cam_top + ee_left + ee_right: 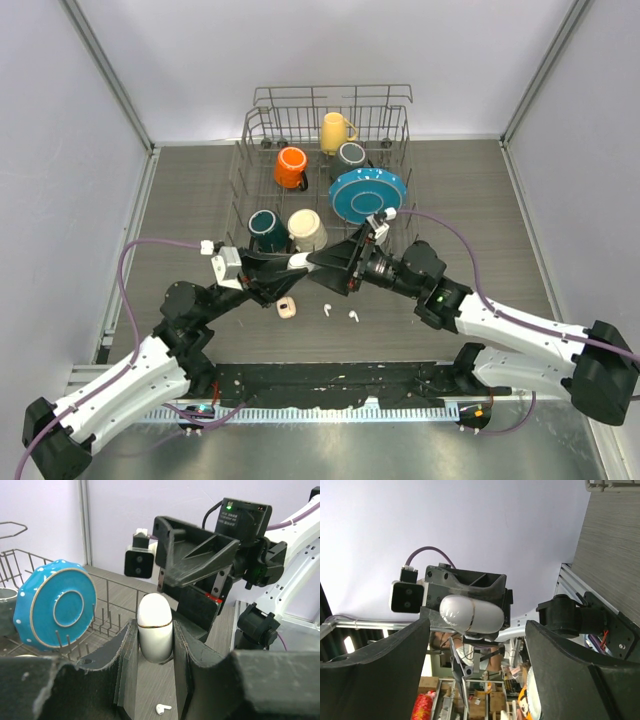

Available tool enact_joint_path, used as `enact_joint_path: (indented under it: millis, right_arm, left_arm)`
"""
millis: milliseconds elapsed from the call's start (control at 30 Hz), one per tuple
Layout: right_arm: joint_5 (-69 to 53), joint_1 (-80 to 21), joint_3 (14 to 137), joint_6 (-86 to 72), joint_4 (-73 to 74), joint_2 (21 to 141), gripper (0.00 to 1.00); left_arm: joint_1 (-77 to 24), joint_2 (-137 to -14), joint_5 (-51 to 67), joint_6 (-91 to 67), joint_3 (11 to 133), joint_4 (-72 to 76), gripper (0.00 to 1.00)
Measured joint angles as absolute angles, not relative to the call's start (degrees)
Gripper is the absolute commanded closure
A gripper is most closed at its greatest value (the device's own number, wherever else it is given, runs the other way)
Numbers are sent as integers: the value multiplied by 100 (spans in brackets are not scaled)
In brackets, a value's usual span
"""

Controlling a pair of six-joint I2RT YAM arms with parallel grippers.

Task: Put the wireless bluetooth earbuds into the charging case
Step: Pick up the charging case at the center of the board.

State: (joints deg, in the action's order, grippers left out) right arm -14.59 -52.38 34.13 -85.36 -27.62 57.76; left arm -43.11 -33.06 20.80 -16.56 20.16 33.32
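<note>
My left gripper (pixel 290 265) is shut on a white charging case (pixel 155 627), held upright above the table with its lid closed along a thin gold seam. Facing it, my right gripper (pixel 322 260) stands open, its fingers (pixel 395 650) spread wide on either side of the case (pixel 472 614) without touching it. Two wireless bluetooth earbuds (pixel 326 309) (pixel 353 315) lie loose on the table below the grippers. One earbud (pixel 162 709) shows between the left jaws, on the table under the case. A second small case (pixel 287 307) rests on the table left of the earbuds.
A wire dish rack (pixel 245 150) stands behind the grippers. It holds an orange mug (pixel 291 166), a yellow mug (pixel 334 131), a teal mug (pixel 265 228), a cream mug (pixel 306 229) and a blue plate (pixel 367 194). Grey walls close in both sides.
</note>
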Motion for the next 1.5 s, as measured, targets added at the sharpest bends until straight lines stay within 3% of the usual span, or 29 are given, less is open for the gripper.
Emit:
enact_joint_path:
  millis: [300,667,800,900,1167,1500]
  right_arm:
    - [-1446,-5238,3343,-9089,-3476,6189,31]
    - [-1592,-5221,3343,-9341,-3830,6379,60]
    - [-1629,-5210,3343,-9341,-3859,6379,74]
    - [-1645,-5199,3343,-9338,-3857,6379,78]
    - [-1638,-5199,3343,-9343,-3859,6379,82]
    - [-1601,-5186,3343,-9336,-3815,6379,83]
  left_arm:
    - [-4311,-3380,2130,-1741,1994,3500,100]
    - [-4311,-3430,2143,-1763,1966,3651,100]
    - [-4311,-3448,2150,-1769,1966,3699,94]
    - [-4311,-3465,2150,-1787,1966,3708,92]
    - [-4311,-3474,2134,-1887,1966,3728,73]
    - [-4311,-3540,2099,-1968,1966,3728,68]
